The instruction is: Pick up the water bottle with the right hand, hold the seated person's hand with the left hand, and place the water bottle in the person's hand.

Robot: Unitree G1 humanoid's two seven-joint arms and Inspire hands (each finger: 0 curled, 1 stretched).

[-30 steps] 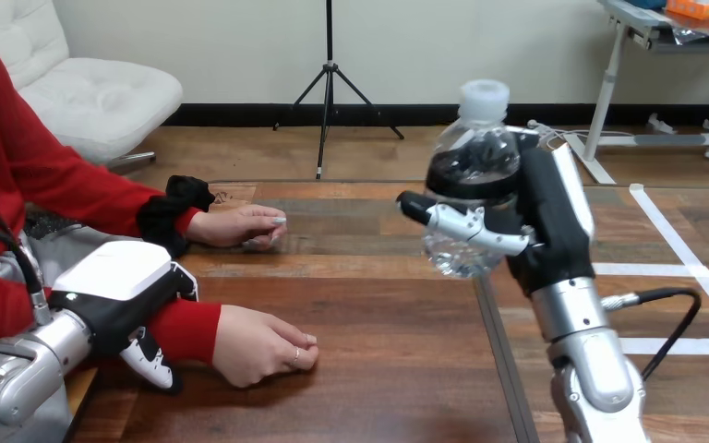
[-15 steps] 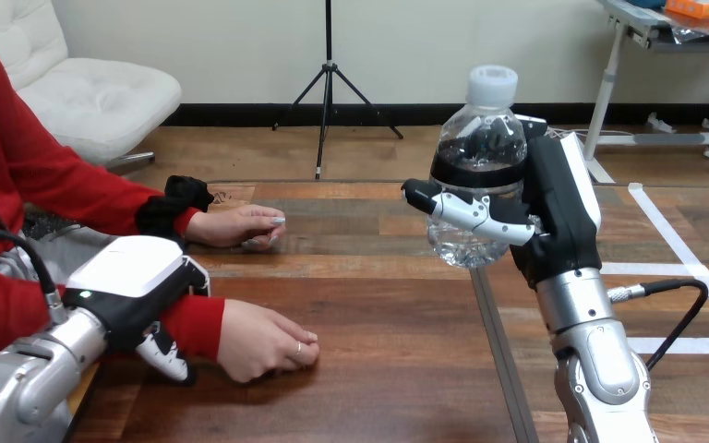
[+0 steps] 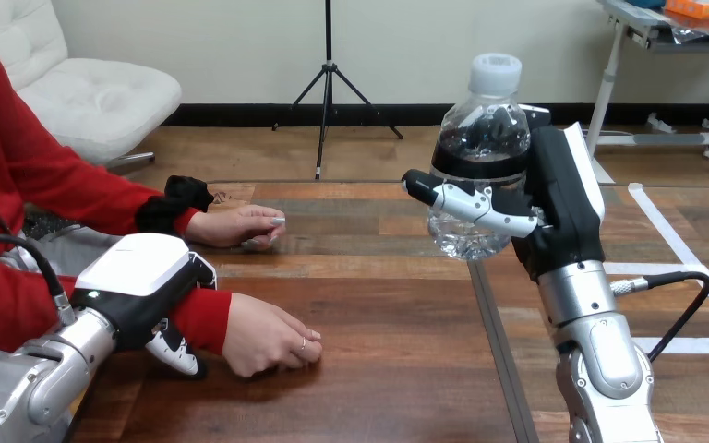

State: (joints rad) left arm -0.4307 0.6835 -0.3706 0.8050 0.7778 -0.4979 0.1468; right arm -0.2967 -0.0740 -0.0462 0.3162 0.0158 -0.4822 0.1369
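Water bottle (image 3: 480,175) handover, progress entry.

Nearest: left hand (image 3: 143,281) laid over the red-sleeved wrist of the person's nearer hand (image 3: 268,337), fingers (image 3: 177,353) curled down round the sleeve's near side. Counted as the hold step done; firmness of grip not judged. Nearer hand itself resting on the table (image 3: 388,369), palm down and loosely closed, so not yet ready to receive anything.

Further out, right of mid-table: right hand (image 3: 558,212) clamped on the bottle, thumb across its front, rest of the hand behind. Bottle upright, cap on, lifted clear of the wood. Pickup step done. Well apart from the person's nearer hand, bare table between.

Farthest: person's farther hand (image 3: 235,224), resting on the table, no part in the handover so far.

Left to do, by judgement: carry leftward, lower, get the palm turned up or opened, release.
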